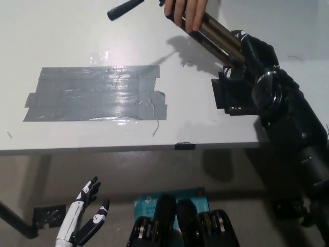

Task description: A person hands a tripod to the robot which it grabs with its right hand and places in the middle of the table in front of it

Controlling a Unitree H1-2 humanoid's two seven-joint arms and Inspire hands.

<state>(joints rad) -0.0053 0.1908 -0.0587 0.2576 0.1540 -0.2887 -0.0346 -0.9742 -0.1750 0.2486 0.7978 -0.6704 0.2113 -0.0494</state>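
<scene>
Gripped tripod [216,36] in right hand [252,49] over table's [61,31] right end to take it from person's hand [187,13]; parked left hand [85,216], fingers spread, below table's front edge.

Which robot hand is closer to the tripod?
Right. The black right hand grips the tripod over the right side of the table, while a person's hand holds its other end. The white left hand hangs open below the near edge, far away.

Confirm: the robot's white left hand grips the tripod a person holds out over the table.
Wrong hand. The head view shows the black right hand gripping the tripod the person's hand holds out over the table; the white left hand rests open below its edge.
</scene>
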